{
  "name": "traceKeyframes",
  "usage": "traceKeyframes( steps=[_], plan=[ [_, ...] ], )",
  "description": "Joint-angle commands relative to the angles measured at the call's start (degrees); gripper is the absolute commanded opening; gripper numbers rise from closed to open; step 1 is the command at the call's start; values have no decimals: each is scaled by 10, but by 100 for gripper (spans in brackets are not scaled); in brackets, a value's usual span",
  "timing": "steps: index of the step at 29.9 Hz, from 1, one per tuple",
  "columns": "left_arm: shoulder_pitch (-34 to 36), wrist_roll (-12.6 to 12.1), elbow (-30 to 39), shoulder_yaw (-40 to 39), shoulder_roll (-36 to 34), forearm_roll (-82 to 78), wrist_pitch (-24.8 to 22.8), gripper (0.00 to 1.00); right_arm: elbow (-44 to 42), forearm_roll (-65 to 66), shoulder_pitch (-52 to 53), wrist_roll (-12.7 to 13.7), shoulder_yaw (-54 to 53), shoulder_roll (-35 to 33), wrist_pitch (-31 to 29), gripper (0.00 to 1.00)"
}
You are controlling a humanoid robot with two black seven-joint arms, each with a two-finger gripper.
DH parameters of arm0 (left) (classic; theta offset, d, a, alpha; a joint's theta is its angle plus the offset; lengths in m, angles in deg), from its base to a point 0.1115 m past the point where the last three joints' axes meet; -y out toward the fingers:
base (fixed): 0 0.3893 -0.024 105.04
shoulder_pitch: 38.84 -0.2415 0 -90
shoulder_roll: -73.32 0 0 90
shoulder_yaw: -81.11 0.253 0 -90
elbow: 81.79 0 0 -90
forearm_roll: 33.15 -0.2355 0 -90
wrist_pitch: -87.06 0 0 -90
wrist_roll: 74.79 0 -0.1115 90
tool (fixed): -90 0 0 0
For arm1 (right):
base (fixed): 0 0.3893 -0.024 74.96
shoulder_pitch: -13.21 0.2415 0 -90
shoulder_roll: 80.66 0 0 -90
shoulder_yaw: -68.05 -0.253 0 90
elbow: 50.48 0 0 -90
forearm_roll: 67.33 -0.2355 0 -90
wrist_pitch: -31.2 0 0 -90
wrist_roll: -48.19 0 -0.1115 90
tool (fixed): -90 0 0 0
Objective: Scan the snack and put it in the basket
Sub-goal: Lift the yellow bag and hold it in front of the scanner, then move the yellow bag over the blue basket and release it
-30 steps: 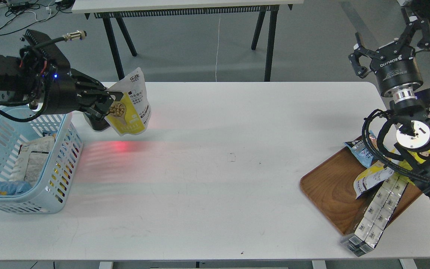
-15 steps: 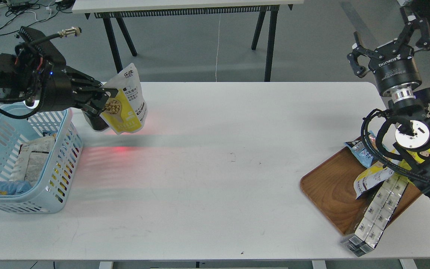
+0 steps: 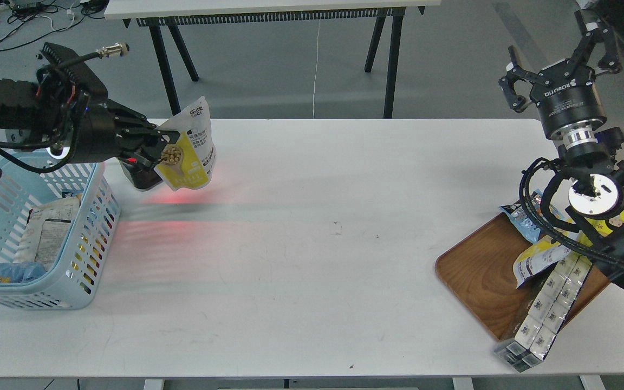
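Light blue plastic marks your destination at far left: the basket (image 3: 92, 227) stands on the white table (image 3: 312, 281) with a few packets already lying in it. Just to its right, your left gripper (image 3: 161, 149) is clenched on the snack (image 3: 190, 149), pinching the pouch by its left edge so that it hangs clear of the table, tilted, printed face towards the camera. Directly behind and below the pouch sits a small dark scanner (image 3: 140, 176), and a red glow lies on the table beneath. You are, by my reading, at the scanning step; whether the code has registered cannot be told.

Your next move, once the scan is accepted, calls for carrying the pouch leftward over the basket rim and only then letting go; the pouch is held by one edge, so expect it to swing.

Further right the table is bare as far as the wooden tray (image 3: 480, 276), which carries more snack packs and a long boxed item overhanging its edge. Your right gripper (image 3: 558, 65) is raised above it, fingers spread wide, holding and touching nothing.
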Motion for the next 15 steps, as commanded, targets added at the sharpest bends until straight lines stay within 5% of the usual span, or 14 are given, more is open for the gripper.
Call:
traceKeyframes(
  steps=[1, 15],
  plan=[
    [1, 2, 8, 0, -5, 1, 0, 0, -1, 0, 0, 0, 0, -1, 0, 99],
    [5, 52, 36, -56, -171, 94, 0, 1, -5, 1, 1, 0, 1, 2, -5, 99]
  ],
)
